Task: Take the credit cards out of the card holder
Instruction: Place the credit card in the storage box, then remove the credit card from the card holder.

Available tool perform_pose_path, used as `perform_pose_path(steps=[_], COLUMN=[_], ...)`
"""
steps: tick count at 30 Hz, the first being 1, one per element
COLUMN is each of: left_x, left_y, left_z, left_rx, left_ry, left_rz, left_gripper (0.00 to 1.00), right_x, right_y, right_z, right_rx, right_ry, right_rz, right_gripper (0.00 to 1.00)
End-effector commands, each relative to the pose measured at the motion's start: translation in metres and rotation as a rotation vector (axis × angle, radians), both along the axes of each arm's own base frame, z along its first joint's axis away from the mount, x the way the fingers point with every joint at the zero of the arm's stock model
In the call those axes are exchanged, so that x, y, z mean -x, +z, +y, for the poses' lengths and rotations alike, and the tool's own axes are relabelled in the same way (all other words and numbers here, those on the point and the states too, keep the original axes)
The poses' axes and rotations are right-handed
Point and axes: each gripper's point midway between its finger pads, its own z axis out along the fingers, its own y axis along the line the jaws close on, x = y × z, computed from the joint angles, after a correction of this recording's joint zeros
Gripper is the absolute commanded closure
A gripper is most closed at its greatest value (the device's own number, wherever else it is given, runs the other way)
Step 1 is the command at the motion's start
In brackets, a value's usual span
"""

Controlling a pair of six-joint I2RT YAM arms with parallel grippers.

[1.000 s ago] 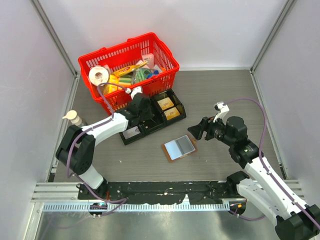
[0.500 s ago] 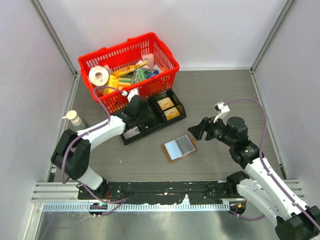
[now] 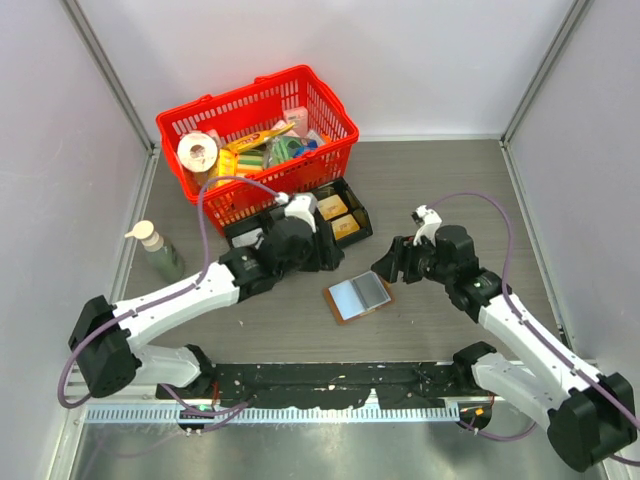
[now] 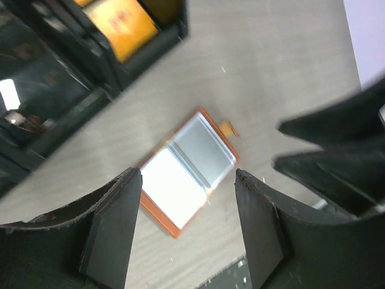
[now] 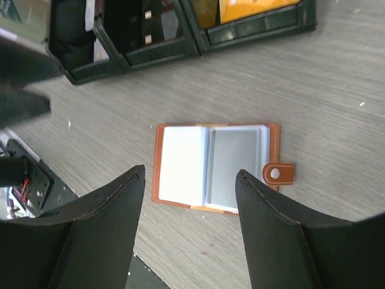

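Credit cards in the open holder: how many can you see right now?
2: a grey card in the clasp-side half of the card holder, a paler card in the other half. More may be hidden underneath them.

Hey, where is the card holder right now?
In the top view the card holder lies open on the table near the centre, in front of the black divided tray, the right gripper just to its right.

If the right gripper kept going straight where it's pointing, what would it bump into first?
Most likely the right gripper would meet the open card holder, which lies flat on the table and sits centred between the open jaws in the right wrist view. Depth is hard to judge.
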Motion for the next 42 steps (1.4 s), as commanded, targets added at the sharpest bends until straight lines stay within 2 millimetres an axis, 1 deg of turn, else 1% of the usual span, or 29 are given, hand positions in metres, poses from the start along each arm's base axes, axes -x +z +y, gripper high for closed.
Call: perform_pose_path(steps=[1, 2, 3, 4, 5, 6, 7, 8, 9, 10, 12, 13, 14, 17, 20, 24, 29, 37, 42], left_x=[0.038, 0.044, 0.046, 0.049, 0.052, 0.052, 0.052, 0.051, 0.05, 0.051, 0.051, 0.051, 0.051, 0.056, 0.059, 0.065, 0.071, 0.072, 0.073], left_y=[-0.017, -0.024, -0.032, -0.04, -0.047, -0.054, -0.061, -0.068, -0.074, -0.082, -0.097, -0.105, -0.111, -0.133, -0.147, -0.16, -0.169, -0.174, -0.175], left_z=[-0.03, -0.037, -0.041, -0.046, -0.049, -0.053, -0.056, -0.057, -0.059, -0.06, -0.061, -0.062, -0.061, -0.057, -0.048, -0.033, -0.022, -0.022, -0.023], left_rx=[-0.007, -0.011, -0.013, -0.018, -0.027, -0.032, -0.035, -0.043, -0.046, -0.061, -0.089, -0.104, -0.117, -0.169, -0.225, -0.293, -0.35, -0.369, -0.367], left_ry=[-0.127, -0.145, -0.156, -0.167, -0.175, -0.181, -0.185, -0.187, -0.189, -0.194, -0.199, -0.2, -0.201, -0.201, -0.192, -0.179, -0.169, -0.169, -0.175], left_rz=[0.017, 0.026, 0.039, 0.051, 0.059, 0.064, 0.068, 0.073, 0.079, 0.09, 0.111, 0.121, 0.133, 0.18, 0.217, 0.249, 0.274, 0.285, 0.292], left_gripper=[0.36, 0.38, 0.41, 0.44, 0.48, 0.5, 0.52, 0.55, 0.58, 0.6, 0.62, 0.64, 0.64, 0.65, 0.65, 0.66, 0.67, 0.71, 0.73], right_x=[-0.004, -0.003, -0.005, -0.004, -0.005, -0.006, -0.008, -0.008, -0.011, -0.012, -0.014, -0.014, -0.013, -0.009, -0.008, -0.005, -0.001, 0.002, 0.007], right_y=[0.005, 0.005, -0.004, -0.002, -0.016, -0.012, -0.023, -0.024, -0.032, -0.034, -0.05, -0.054, -0.061, -0.077, -0.091, -0.101, -0.113, -0.127, -0.126], right_z=[0.015, 0.02, 0.021, 0.027, 0.024, 0.03, 0.027, 0.029, 0.026, 0.026, 0.022, 0.021, 0.021, 0.02, 0.02, 0.022, 0.019, 0.009, 0.015], right_rx=[0.016, 0.027, 0.055, 0.07, 0.116, 0.129, 0.17, 0.186, 0.214, 0.223, 0.266, 0.275, 0.289, 0.311, 0.328, 0.337, 0.366, 0.433, 0.411], right_ry=[0.045, 0.065, 0.059, 0.072, 0.059, 0.071, 0.052, 0.054, 0.033, 0.028, 0.007, 0.005, 0.012, 0.016, 0.01, 0.019, 0.015, -0.013, 0.025], right_rz=[0.014, 0.015, 0.044, 0.046, 0.084, 0.077, 0.105, 0.106, 0.122, 0.125, 0.161, 0.17, 0.191, 0.234, 0.258, 0.282, 0.308, 0.322, 0.328], right_gripper=[0.37, 0.38, 0.39, 0.4, 0.41, 0.41, 0.41, 0.42, 0.42, 0.44, 0.45, 0.45, 0.46, 0.46, 0.46, 0.46, 0.46, 0.46, 0.46])
